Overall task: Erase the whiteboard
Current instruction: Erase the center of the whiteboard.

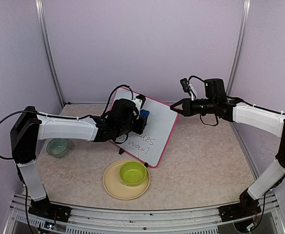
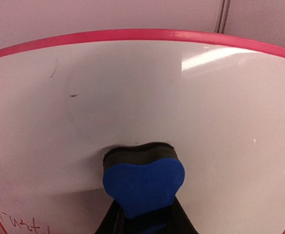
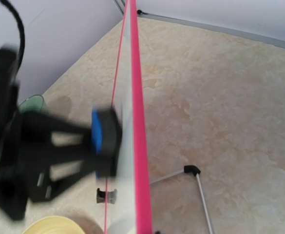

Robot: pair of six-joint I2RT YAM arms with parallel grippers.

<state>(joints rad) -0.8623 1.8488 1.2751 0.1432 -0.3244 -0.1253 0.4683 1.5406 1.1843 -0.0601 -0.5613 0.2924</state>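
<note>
The whiteboard (image 1: 158,127), pink-framed, stands tilted at mid-table with dark handwriting (image 1: 144,142) on its lower half. My left gripper (image 1: 141,117) is shut on a blue-backed eraser (image 1: 145,115), whose black felt is pressed against the board's upper part. In the left wrist view the eraser (image 2: 143,185) lies flat on the white surface (image 2: 205,112), with faint marks (image 2: 73,95) above it and writing (image 2: 15,223) at the lower left. My right gripper (image 1: 174,108) is shut on the board's upper right corner. The right wrist view looks along the pink frame (image 3: 138,122); its own fingers are hidden.
A yellow plate (image 1: 114,189) holding a green bowl (image 1: 133,173) sits just in front of the board. A teal cup (image 1: 58,147) stands at the left under my left arm. The board's wire stand (image 3: 197,181) rests on the table behind it. Walls close in on three sides.
</note>
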